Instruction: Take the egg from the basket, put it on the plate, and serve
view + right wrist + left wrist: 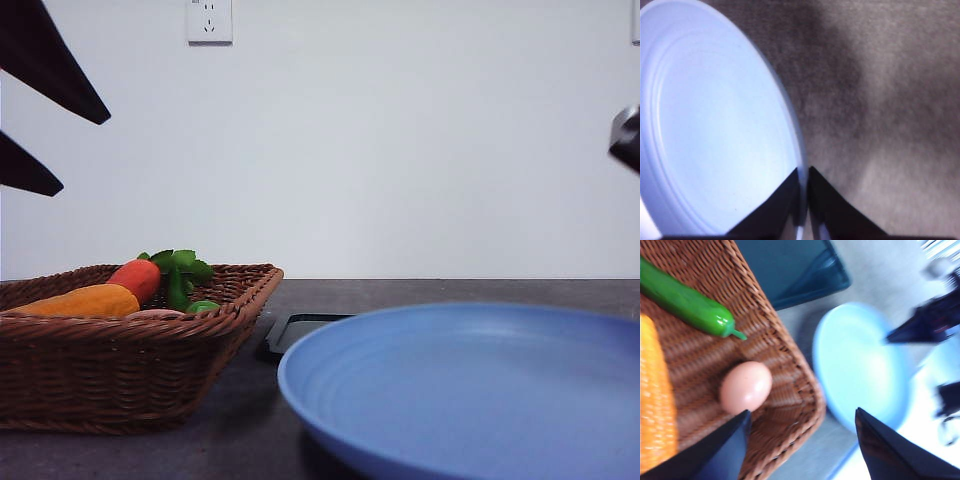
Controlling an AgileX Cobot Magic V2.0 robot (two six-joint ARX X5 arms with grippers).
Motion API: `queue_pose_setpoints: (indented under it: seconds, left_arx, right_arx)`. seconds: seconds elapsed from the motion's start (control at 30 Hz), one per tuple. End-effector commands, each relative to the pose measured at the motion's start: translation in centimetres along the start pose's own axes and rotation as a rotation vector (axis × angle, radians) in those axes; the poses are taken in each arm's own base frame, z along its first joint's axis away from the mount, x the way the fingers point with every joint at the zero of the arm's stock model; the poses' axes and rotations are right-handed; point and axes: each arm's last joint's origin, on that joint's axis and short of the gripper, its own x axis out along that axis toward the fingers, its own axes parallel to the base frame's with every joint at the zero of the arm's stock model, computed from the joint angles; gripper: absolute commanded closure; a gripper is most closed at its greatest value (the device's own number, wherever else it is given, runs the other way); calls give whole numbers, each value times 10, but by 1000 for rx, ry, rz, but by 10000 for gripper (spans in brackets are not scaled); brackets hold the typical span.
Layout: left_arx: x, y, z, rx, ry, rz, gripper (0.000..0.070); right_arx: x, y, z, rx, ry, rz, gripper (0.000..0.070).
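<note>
Our right gripper (pixel 804 200) clenches the plate (pixel 715 125) rim; our left gripper (pixel 800 440), spread wide, must descend around the egg (pixel 745 386) in the basket (pixel 790 365).

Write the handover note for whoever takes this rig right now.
Left gripper: open, empty, above the basket, one finger near the egg.
Right gripper: fingers close together over the rim of the plate, pinching it.
Egg lies in the basket beside the green vegetable and the orange-yellow one. Plate is held just above the table next to the basket, with nothing on it.
Done: plate grasped.
Left: grasp egg, place on plate, serve.
</note>
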Motion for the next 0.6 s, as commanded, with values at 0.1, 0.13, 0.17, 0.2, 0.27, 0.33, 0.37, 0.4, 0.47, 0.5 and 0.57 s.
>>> queue_pose_setpoints:
  seconds: [0.1, 0.13, 0.17, 0.2, 0.27, 0.33, 0.37, 0.4, 0.47, 0.5, 0.57]
  left_arx:
    - [13, -13, 12, 194, 127, 108, 269]
    - [18, -15, 15, 221, 157, 119, 269]
    - [22, -18, 17, 247, 183, 127, 269]
    - [27, -20, 19, 268, 205, 132, 269]
    - [38, -24, 24, 309, 242, 140, 269]
    - [48, -27, 29, 351, 275, 147, 269]
    - [54, -28, 31, 369, 290, 151, 269]
    - [59, -29, 33, 382, 303, 153, 269]
    - [70, -29, 37, 410, 334, 146, 269]
    - [76, -29, 39, 421, 350, 144, 269]
    - [86, -26, 41, 431, 383, 154, 269]
  right_arx:
    - [-13, 5, -6, -33, -53, 19, 700]
    - [-16, 7, -8, -39, -68, 23, 700]
    - [-19, 8, -9, -43, -81, 27, 700]
    - [-21, 9, -10, -47, -94, 32, 700]
    - [-26, 11, -13, -46, -117, 38, 700]
    - [-30, 13, -15, -49, -136, 44, 700]
    - [-31, 14, -17, -50, -144, 46, 700]
    - [-33, 14, -18, -49, -150, 48, 700]
    - [-35, 15, -20, -48, -158, 52, 700]
    - [-36, 15, -21, -48, -160, 53, 700]
    - [-38, 16, -23, -50, -169, 57, 700]
